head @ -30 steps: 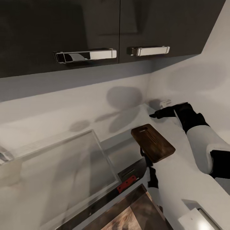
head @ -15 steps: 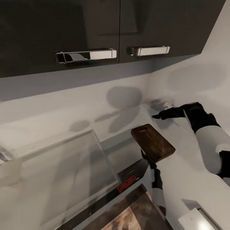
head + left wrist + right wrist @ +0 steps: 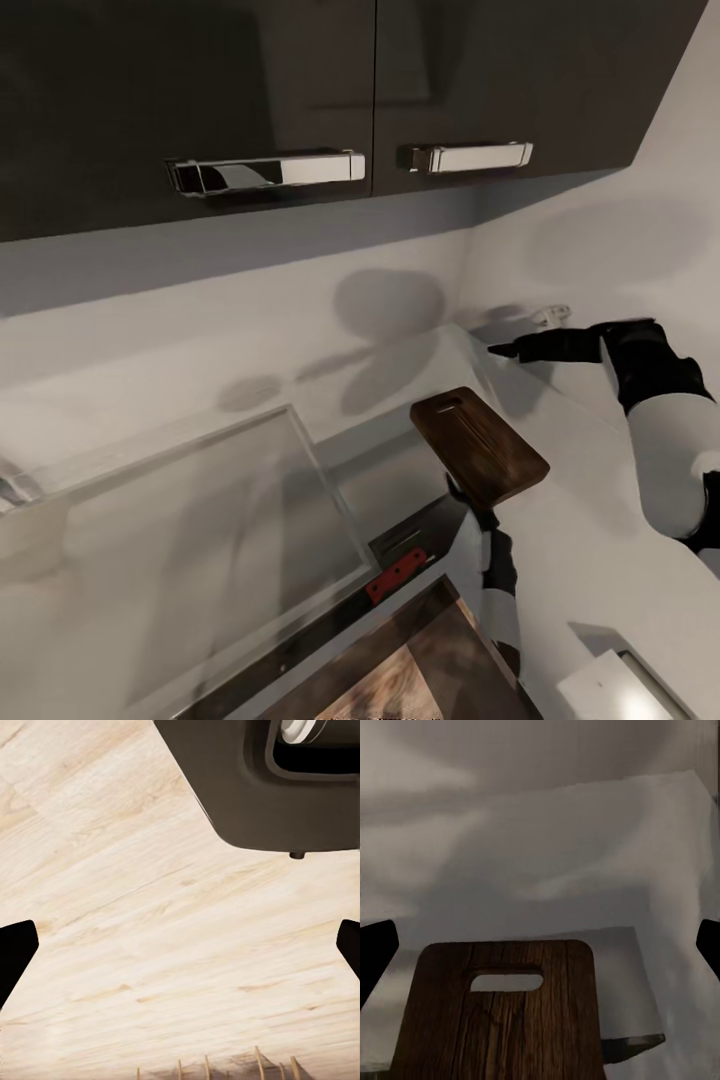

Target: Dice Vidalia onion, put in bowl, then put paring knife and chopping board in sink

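Note:
The brown chopping board lies on the grey countertop, its slot hole at the far end. My right gripper hovers open above and behind the board. In the right wrist view the board sits just ahead of the spread right gripper. My left gripper is open over wood floor, and the left arm hangs by the board's near end. A red piece at the sink's near corner looks like the paring knife's handle. The white bowl is cut by the frame. The Vidalia onion is out of view.
Glossy black upper cabinets with chrome handles hang above the pale backsplash. A side wall closes the corner at the right. Light wood floor lies below the counter edge, and the robot's dark base stands on it.
My right gripper has drawn back to the right, away from the board's far end. The left arm has slid slightly down and right. The board has stayed put.

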Controlling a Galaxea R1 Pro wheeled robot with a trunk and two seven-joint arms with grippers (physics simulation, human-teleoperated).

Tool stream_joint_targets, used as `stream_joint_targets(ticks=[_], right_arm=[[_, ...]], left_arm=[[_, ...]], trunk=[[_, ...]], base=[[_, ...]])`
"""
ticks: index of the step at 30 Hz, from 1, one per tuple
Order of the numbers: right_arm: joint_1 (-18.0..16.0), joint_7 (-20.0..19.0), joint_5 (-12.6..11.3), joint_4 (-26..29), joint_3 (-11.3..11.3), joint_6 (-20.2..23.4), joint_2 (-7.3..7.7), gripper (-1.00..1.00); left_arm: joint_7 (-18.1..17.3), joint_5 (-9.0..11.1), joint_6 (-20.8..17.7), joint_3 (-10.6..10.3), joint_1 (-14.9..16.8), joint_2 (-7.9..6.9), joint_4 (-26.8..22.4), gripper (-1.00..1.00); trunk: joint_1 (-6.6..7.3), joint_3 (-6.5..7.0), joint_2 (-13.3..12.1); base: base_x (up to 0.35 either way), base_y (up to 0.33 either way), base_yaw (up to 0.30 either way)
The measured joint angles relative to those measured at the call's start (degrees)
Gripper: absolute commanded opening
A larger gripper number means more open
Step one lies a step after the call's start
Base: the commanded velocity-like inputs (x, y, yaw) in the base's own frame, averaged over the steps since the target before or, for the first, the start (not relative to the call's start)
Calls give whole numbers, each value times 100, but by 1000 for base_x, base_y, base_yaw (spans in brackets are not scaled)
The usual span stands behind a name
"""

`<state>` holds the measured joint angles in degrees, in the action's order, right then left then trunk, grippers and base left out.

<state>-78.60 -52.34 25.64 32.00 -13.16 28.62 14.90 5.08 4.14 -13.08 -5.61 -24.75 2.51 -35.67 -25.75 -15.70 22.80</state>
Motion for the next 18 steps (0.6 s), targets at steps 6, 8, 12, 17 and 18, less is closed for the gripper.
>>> stream_joint_targets(ticks=[6,8,12,17,18], right_arm=[[0,19,5,-54,-208,-4,1,100],[0,44,5,-57,-212,-4,1,100],[0,180,4,-59,-213,-9,2,100],[0,315,2,-65,-214,-19,2,100],[0,328,2,-69,-214,-21,2,100]], left_arm=[[0,-1,0,2,-1,0,19,100],[0,-1,0,2,0,0,19,100],[0,-1,0,2,-1,0,19,100],[0,-1,0,2,-1,1,18,100],[0,-1,0,2,-2,2,18,100]], trunk=[[0,-53,0],[0,-71,0],[0,-108,0],[0,-154,0],[0,-163,0]], base=[[0,0,0],[0,0,0],[0,0,0],[0,0,0],[0,0,0]])
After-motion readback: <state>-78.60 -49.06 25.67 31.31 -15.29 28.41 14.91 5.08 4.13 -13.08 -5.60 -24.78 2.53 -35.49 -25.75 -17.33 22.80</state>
